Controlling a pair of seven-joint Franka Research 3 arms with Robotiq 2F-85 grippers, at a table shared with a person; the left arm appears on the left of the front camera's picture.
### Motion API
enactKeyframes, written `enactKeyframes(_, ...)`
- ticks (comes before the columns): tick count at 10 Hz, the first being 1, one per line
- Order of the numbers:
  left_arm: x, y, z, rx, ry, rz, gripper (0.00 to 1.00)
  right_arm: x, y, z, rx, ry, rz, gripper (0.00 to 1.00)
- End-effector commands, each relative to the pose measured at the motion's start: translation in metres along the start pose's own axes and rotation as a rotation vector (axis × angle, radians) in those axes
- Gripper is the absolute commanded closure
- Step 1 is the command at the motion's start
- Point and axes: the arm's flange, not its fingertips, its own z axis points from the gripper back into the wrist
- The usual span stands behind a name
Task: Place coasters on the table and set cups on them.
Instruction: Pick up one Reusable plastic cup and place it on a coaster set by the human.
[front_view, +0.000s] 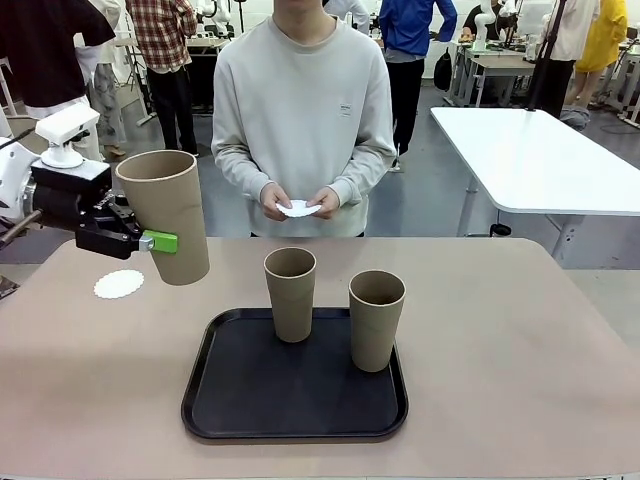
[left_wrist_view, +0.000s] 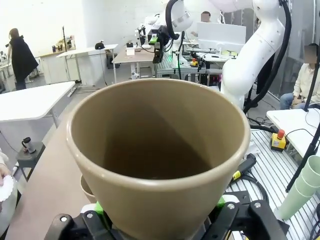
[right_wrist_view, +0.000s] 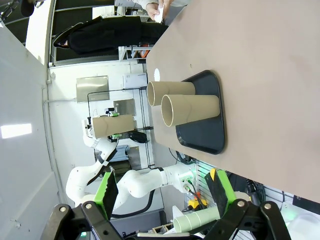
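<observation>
Cup (front_view: 165, 200) in our left hand (front_view: 165, 240) hung slightly tilted above the table (front_view: 500, 330), pinched on its lower wall, near a coaster (front_view: 119, 284); two other cups (front_view: 290, 295) stood in the tray (front_view: 215, 410). Our right hand (right_wrist_view: 165, 192) gaped open. We judged the paper light and crushable, so a gentle mid-wall squeeze seemed best.

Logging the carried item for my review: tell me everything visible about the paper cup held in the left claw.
The tall tapered tan-brown paper cup is plain, with a rolled rim, mouth up and empty inside. It leans slightly, apparently clear of the beige-pink table, left of the black tray, near a round white lacy coaster. The black, green-padded left claw clamps its lower wall; nothing else touches it.
</observation>
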Motion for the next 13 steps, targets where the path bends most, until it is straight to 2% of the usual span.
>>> enactKeyframes(1, -0.007, 0.002, 0.0, 0.0, -0.004, -0.012, 0.85, 0.002, 0.001, 0.0, 0.027, -0.007, 0.017, 0.0)
enactKeyframes(5, -0.007, 0.002, 0.0, 0.0, -0.004, -0.012, 0.85, 0.002, 0.001, 0.0, 0.027, -0.007, 0.017, 0.0)
enactKeyframes(6, -0.006, 0.002, 0.001, 0.001, -0.001, 0.009, 0.15, 0.002, 0.001, 0.0, 0.027, -0.007, 0.017, 0.0)
enactKeyframes(9, -0.017, 0.052, 0.048, 0.152, 0.002, -0.003, 0.15, 0.002, 0.001, 0.0, 0.027, -0.007, 0.017, 0.0)
enactKeyframes(11, -0.025, 0.083, 0.115, 0.282, -0.057, 0.019, 0.15, 0.002, 0.001, 0.0, 0.027, -0.007, 0.017, 0.0)
enactKeyframes(13, -0.031, 0.095, 0.168, 0.388, -0.12, 0.022, 0.15, 0.002, 0.001, 0.0, 0.027, -0.007, 0.017, 0.0)
